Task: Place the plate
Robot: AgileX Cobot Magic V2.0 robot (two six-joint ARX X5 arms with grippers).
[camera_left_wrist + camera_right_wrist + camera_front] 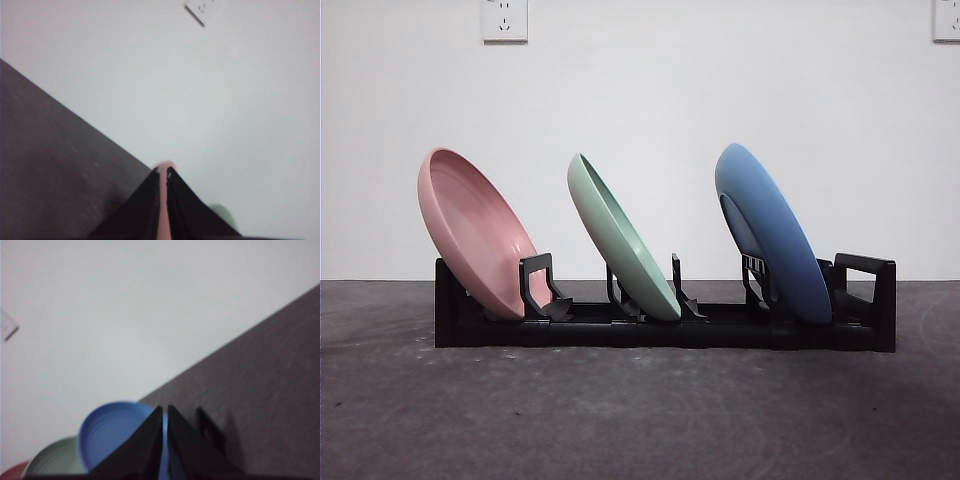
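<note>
A broad strip of dark grey, speckled table top [620, 420] lies bare in the foreground of the front view, running up to the long black plastic dish rack [665, 325] that stands across the middle of the table. Three round plates lean in the rack, each tilted with its upper rim toward the same end: a pink plastic plate [475, 232] in the slot at one end, a pale green plate [620, 240] in the middle slot, and a blue plate [770, 230] in the slot near the other end. The plates stand well apart from one another, with clear gaps between their rims, and the rack's raised black end bracket [868, 290] rises just beside the blue plate's lower edge. Neither arm shows in the front view. In the left wrist view the left gripper [164, 172] has its two black jaws drawn together, with the pink plate's rim showing in the thin slit between them; in the right wrist view the right gripper [163, 412] likewise has its jaws pressed close, the blue plate just beyond their tips. Behind the rack rises a plain white wall [650, 90] with a white socket [504, 20] high up.
</note>
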